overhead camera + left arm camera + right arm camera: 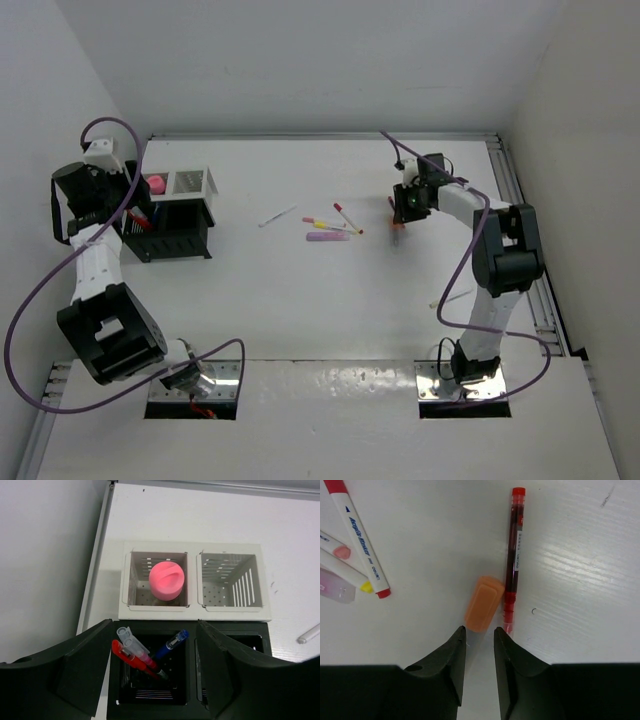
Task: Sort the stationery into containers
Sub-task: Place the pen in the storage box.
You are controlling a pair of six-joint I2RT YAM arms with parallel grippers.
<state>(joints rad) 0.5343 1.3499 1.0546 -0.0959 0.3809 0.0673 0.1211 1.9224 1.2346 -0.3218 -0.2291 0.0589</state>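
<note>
The right gripper hangs low over the tabletop. Its two fingers are drawn close, with only a narrow slit between them, and they pinch nothing. Just beyond its fingertips lies the orange piece, its near end level with the tips and in line with the slit. Whether the tips touch it cannot be told.

On the side of the right-hand finger in the wrist view, a red gel pen lies lengthwise against the orange piece and runs away from the gripper. Farther off on the other side rest a red-tipped marker, a pink-tipped marker, a yellow-tipped marker and a lilac piece, close together.

The left gripper hovers above the black organizer. Its fingers are spread wide and hold nothing. Directly beneath the gap, one organizer compartment holds a red-capped pen, a blue pen and two clear-capped pens, all leaning.

Just past the fingertips, adjoining the organizer, sits the white perforated bin. A pink round piece lies in the compartment in line with the gap. A white pen lies on the tabletop well out beyond the right-hand finger.
</note>
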